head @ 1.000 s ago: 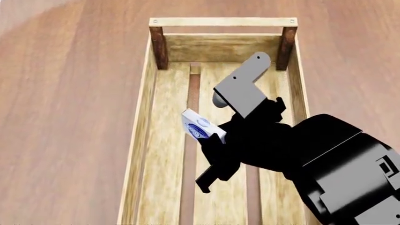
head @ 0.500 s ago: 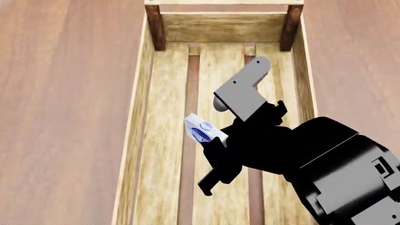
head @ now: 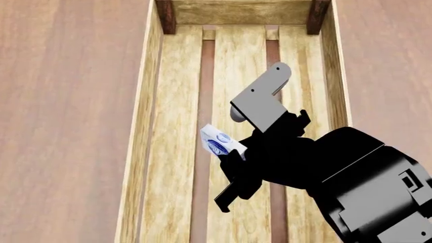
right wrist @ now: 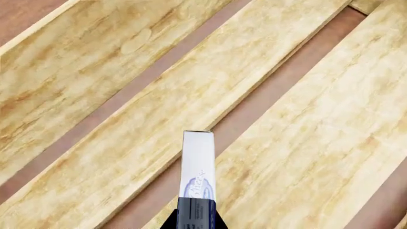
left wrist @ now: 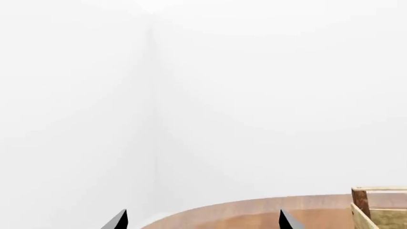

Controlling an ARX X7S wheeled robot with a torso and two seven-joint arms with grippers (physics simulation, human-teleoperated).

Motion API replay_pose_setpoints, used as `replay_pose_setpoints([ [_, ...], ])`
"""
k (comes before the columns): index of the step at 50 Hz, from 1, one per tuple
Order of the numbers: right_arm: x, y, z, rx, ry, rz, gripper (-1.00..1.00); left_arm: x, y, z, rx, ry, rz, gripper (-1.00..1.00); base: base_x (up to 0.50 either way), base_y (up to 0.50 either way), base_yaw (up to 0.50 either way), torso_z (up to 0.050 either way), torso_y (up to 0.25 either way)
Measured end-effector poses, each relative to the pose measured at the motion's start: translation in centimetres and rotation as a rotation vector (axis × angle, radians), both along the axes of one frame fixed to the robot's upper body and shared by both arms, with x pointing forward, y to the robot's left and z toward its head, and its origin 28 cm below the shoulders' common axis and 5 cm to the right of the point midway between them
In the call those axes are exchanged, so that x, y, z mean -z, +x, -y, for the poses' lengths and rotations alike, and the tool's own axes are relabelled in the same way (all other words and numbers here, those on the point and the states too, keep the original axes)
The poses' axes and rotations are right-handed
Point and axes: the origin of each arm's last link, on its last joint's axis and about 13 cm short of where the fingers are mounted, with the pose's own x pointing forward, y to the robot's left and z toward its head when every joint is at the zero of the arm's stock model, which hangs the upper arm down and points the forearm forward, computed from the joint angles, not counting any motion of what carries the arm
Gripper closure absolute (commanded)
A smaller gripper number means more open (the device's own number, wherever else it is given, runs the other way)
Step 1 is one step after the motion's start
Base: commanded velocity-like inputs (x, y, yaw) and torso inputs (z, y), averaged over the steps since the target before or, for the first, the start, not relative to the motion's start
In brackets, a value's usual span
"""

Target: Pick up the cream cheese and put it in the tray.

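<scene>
The cream cheese (head: 217, 140), a small white and light blue box with a dark blue oval logo, hangs tilted above the slatted bottom of the tray (head: 147, 101). My right gripper (head: 231, 152) is shut on its lower end, over the tray's middle. In the right wrist view the cream cheese (right wrist: 198, 167) shows edge-on, sticking out from the right gripper (right wrist: 195, 220) above the pale slats of the tray (right wrist: 95, 71). My left gripper (left wrist: 201, 222) is open, only its two tips showing, with nothing between them. A corner of the tray (left wrist: 375, 207) appears beside it.
The brown wooden table (head: 60, 126) surrounds the tray on both sides. The tray's far wall and dark corner posts (head: 166, 15) lie at the top of the head view. A white wall fills most of the left wrist view.
The tray has slid upward and grown in the head view, so the far wall now sits at the top edge. The right gripper keeps the cream cheese at the same spot in the picture.
</scene>
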Motion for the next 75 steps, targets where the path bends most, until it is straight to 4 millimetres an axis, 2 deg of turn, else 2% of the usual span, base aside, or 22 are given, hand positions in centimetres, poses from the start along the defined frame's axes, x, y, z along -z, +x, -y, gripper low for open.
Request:
replay_pose_setpoints([
  [64, 0.17, -0.04, 0.17, 0.004, -0.012, -0.010, 1.00, 0.09, -0.03, -0.02, 0.009, -0.003, 0.004, -1.00, 0.00, 0.00, 0.00, 0.000, -0.010],
  [65, 0.19, -0.03, 0.17, 0.004, -0.012, -0.010, -1.00, 0.09, -0.03, -0.02, 0.009, -0.003, 0.004, -1.00, 0.00, 0.00, 0.00, 0.000, 0.000],
  [75, 0.67, 0.17, 0.41, 0.039, -0.061, 0.016, -1.00, 0.09, -0.02, -0.02, 0.008, -0.003, 0.004, -1.00, 0.00, 0.00, 0.00, 0.000, 0.000],
])
